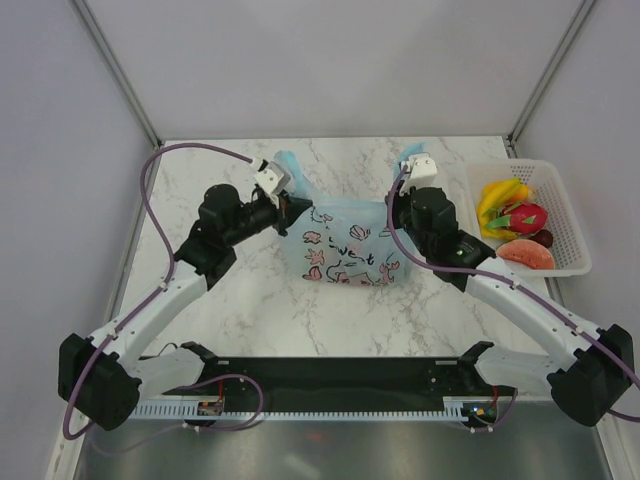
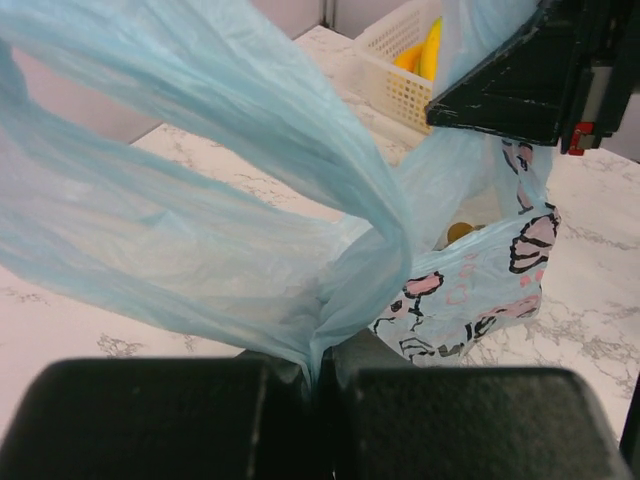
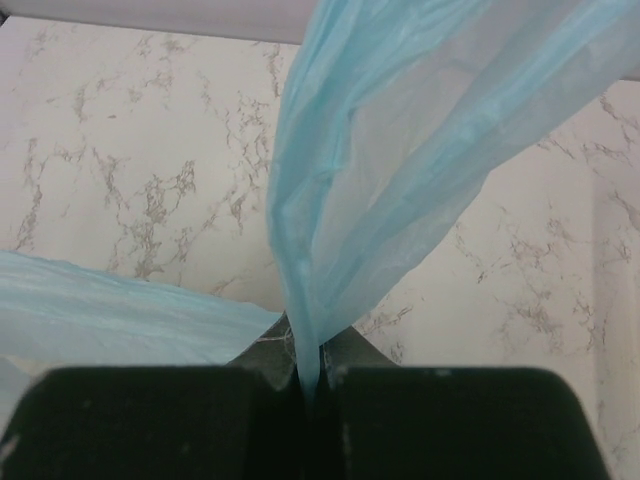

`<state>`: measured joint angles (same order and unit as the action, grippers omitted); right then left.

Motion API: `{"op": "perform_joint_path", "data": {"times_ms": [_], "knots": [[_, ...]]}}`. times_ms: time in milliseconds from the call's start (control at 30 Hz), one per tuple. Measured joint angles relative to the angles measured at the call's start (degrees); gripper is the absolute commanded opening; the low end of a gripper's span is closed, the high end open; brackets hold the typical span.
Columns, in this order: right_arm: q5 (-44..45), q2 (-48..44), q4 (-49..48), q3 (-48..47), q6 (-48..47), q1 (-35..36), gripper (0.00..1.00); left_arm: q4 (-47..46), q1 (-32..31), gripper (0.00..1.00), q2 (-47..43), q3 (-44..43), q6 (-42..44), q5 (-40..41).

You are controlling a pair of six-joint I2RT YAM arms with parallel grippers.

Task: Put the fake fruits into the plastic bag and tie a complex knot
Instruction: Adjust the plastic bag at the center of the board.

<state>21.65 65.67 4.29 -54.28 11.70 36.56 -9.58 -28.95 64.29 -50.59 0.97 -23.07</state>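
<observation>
The plastic bag (image 1: 345,245) stands mid-desk (image 1: 250,300), its two handle loops drawn up and apart. The left gripper (image 2: 318,372) has its jaws clamped on the loop at the bag's 10 o'clock, and the right gripper (image 3: 312,370) has its jaws clamped on the loop at 2 o'clock. Most of the fake fruits, namely the bananas (image 1: 497,195), dragon fruit (image 1: 525,215), dark ball (image 1: 543,238) and orange-red slice (image 1: 527,255), lie in the white basket (image 1: 572,225) at the bag's 3 o'clock. One small tan round piece (image 2: 460,232) seems to sit inside the bag. Filling looks finished, and the knot is not yet tied.
</observation>
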Motion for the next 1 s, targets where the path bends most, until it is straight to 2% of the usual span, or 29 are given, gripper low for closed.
{"op": "perform_joint_path", "data": {"times_ms": [233,567,667,800,1000], "knots": [[-7.9,0.6,0.2,-0.4,-2.8,-0.5,0.00,4.8,0.2,0.02,-2.1,-0.3,4.8,-8.0],[-17.2,3.6,1.4,-3.0,-5.0,-0.4,0.00,23.4,-0.6,0.02,0.9,-9.4,17.6,-16.4],[-20.6,3.7,1.6,-3.1,-5.5,-0.3,0.05,26.0,-0.5,0.02,1.2,-10.2,19.8,-18.2],[-22.3,3.5,2.0,-3.1,-5.3,-0.1,0.27,28.0,-0.6,0.02,1.2,-11.2,22.4,-19.7],[-18.6,0.3,4.9,-3.5,-4.1,-0.1,0.43,28.5,-0.6,0.02,1.2,-11.4,24.3,-20.2]]}}
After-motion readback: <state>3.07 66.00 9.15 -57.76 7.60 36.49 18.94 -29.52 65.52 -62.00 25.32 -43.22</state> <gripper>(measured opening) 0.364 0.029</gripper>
